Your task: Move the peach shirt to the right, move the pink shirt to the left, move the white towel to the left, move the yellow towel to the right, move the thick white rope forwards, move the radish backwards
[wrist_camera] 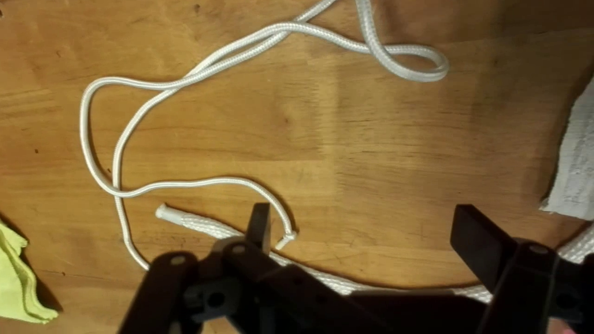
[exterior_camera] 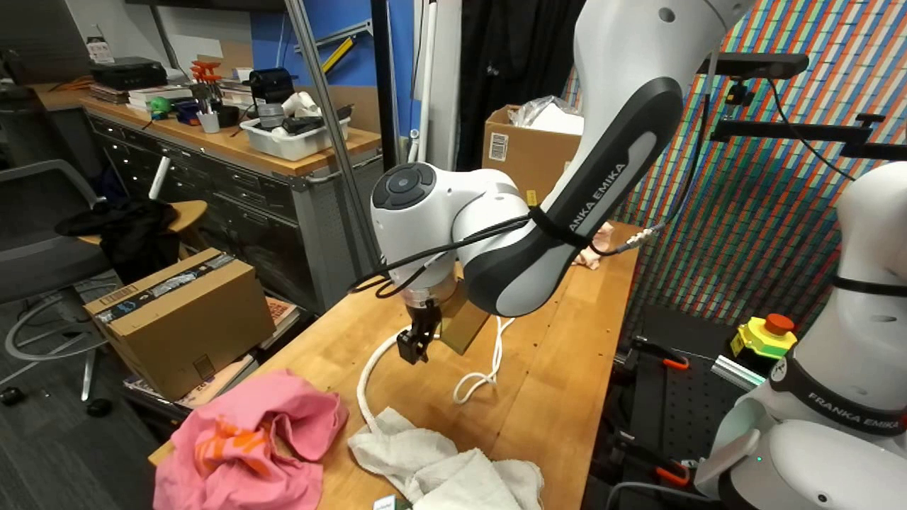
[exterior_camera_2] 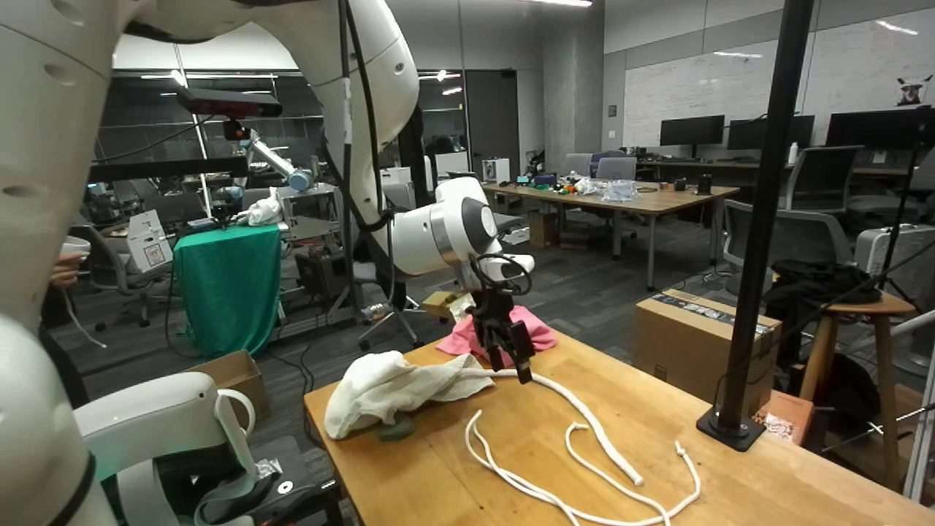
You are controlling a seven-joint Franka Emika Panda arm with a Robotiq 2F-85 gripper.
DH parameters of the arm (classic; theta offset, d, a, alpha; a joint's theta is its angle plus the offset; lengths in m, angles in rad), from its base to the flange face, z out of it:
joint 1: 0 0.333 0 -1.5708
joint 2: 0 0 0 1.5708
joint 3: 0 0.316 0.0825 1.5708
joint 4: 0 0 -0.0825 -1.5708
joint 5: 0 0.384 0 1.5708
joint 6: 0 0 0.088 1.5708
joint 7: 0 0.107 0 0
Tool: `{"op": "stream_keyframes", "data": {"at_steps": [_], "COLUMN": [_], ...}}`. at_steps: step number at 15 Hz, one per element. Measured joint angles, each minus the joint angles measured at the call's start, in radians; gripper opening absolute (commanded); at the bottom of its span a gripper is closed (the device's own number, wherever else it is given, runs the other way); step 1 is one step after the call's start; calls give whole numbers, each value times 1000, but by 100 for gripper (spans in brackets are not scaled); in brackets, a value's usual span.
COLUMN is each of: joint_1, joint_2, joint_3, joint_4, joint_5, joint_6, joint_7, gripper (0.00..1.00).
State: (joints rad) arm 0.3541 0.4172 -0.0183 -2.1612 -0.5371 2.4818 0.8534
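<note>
Jaws wide open, holding nothing, pointing down over the table [exterior_camera: 545, 397]. Fingers [wrist_camera: 478, 246] well apart in wrist view, bare wood and a stretch of thick rope [wrist_camera: 204, 226] showing between them; whether they touch it, cannot tell. One end of the thick rope sticks out past a finger; the rest curves across the table to the white towel [exterior_camera: 453, 474] and meets its edge, over or under cannot tell. White towel crumpled near one end of the table, both exterior views; dark green thing [exterior_camera_2: 397, 427] at its edge, partly hidden, can't name it. Pink shirt [exterior_camera: 241, 478], orange print, bunched just beside the white towel at the table corner. Yellow towel [wrist_camera: 16, 283] on the table, cut off by the left edge of wrist view, well apart from the white towel. Peach shirt [exterior_camera: 589, 258] toward the far end of the table in an exterior view, partly behind the arm [exterior_camera: 638, 120]. Thin rope [wrist_camera: 141, 84] in loose loops on the table, knotted end just beside the thick rope. Off the table: taped carton [exterior_camera: 184, 326], both exterior views; red stop button [exterior_camera: 779, 324] near the arm's base.
</note>
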Motion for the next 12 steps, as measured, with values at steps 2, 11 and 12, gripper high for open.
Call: {"op": "stream_keyframes", "data": {"at_steps": [2,11,12], "joint_1": [10,34,34], "joint_2": [5,122,143], "joint_3": [3,26,30], "joint_4": [9,149,173], "joint_5": [0,97,123], "joint_6": [21,62,61], "joint_7": [0,1,0], "gripper": [100,100,100]}}
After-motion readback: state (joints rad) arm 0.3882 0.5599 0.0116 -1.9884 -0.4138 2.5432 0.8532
